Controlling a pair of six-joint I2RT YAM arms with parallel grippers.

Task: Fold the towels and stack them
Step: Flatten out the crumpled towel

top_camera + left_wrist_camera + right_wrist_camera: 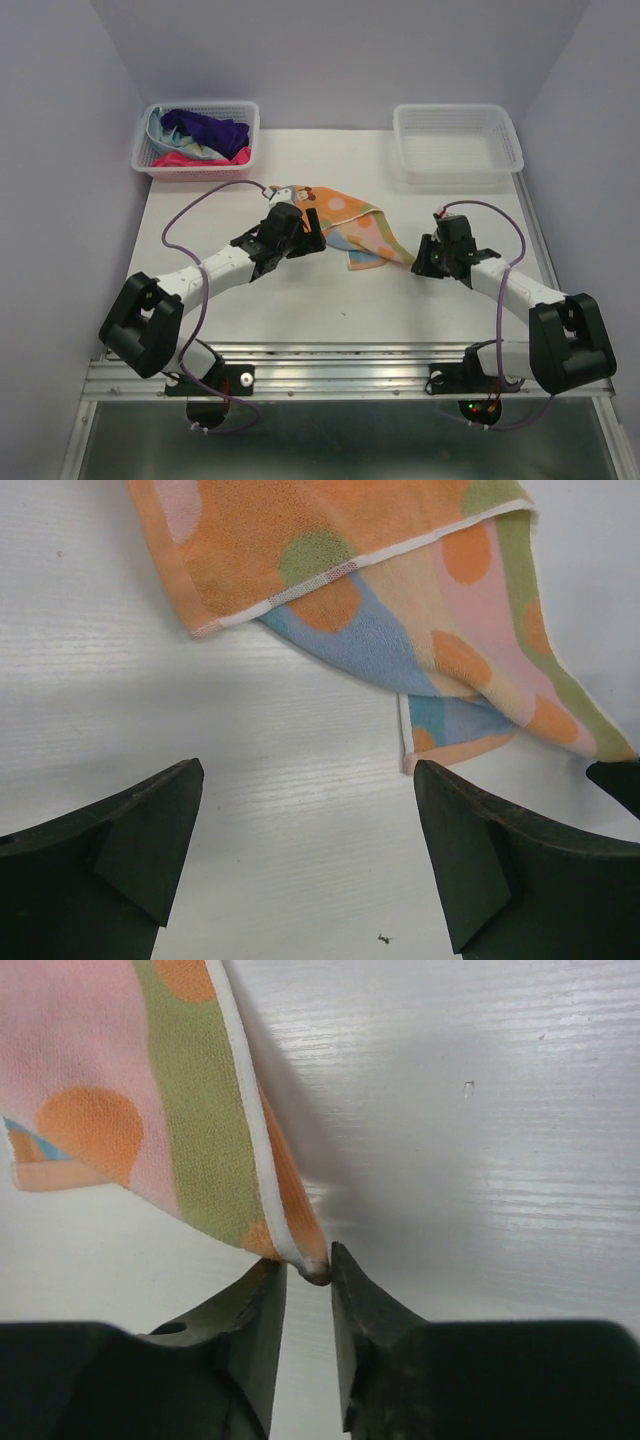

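My right gripper [308,1265] is clenched on one corner of the spotted towel [120,1080]. The white hem runs straight into the fingertips, and the cloth fans away ahead and to the left of them, lifted off the table [480,1140]. My left gripper [310,780] hangs wide apart and holds nothing, with the towel's folded edge just ahead of its tips. Well beyond that gripper, a purple towel [205,128] and a pink-red towel [185,158] sit in a basket [200,176].
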